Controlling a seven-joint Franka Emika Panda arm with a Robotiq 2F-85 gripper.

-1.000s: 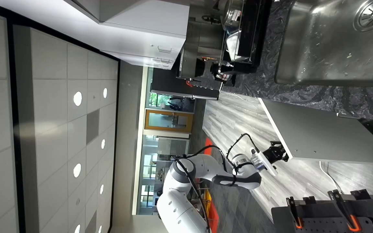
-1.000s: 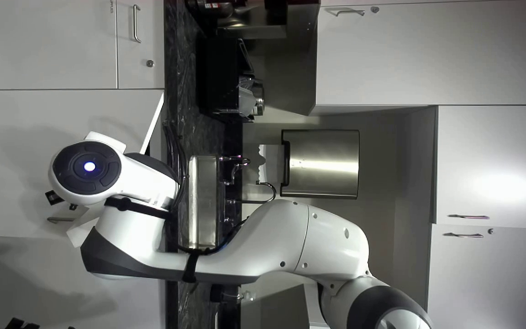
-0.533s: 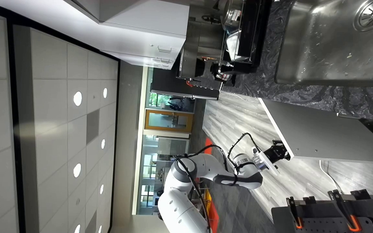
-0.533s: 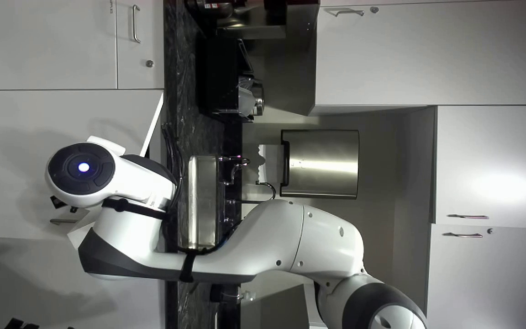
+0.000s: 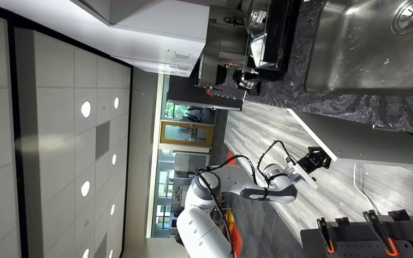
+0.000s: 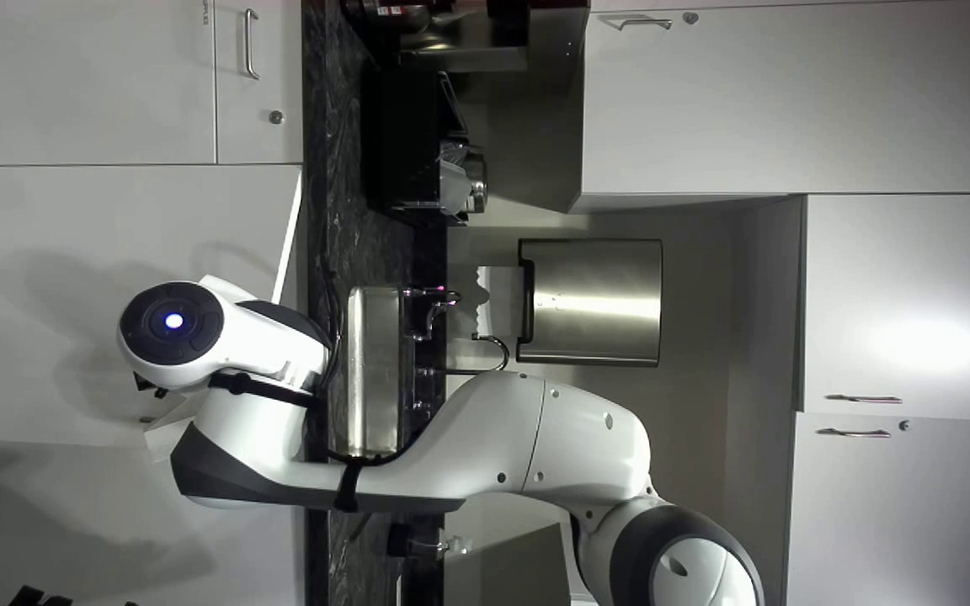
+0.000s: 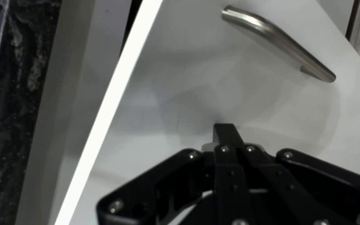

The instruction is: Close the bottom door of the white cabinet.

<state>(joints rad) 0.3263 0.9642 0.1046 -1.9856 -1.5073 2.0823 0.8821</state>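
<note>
A: Since the earlier frame, the bottom door [image 5: 371, 139] has swung further in toward the white cabinet [image 6: 232, 555]. The arm [image 6: 485, 429] has shifted along with it in both exterior views.

B: Position of the door now?

A: Ajar. In an exterior view, a wedge-shaped gap runs along its pale top edge, beside the dark stone countertop [image 6: 367, 252]. Plain white panel, some shadows across it.

B: And the gripper [image 7: 228, 134]?

A: On the door's outer face, near the free edge. Wrist view has the black fingers [image 7: 230, 181] drawn together, narrow.

B: Touching the panel?

A: Cannot tell. Tips are either against it or just short of it.

B: The handle [image 7: 280, 43]?

A: Bent metal bar on that same face, apart from the fingertips. Partly hidden by the arm in an exterior view.

B: Surroundings?

A: Steel sink [image 5: 368, 61] set into the countertop, black appliance [image 6: 401, 143] standing near it. Streaky grey floor [image 5: 339, 200] beyond the door.
</note>
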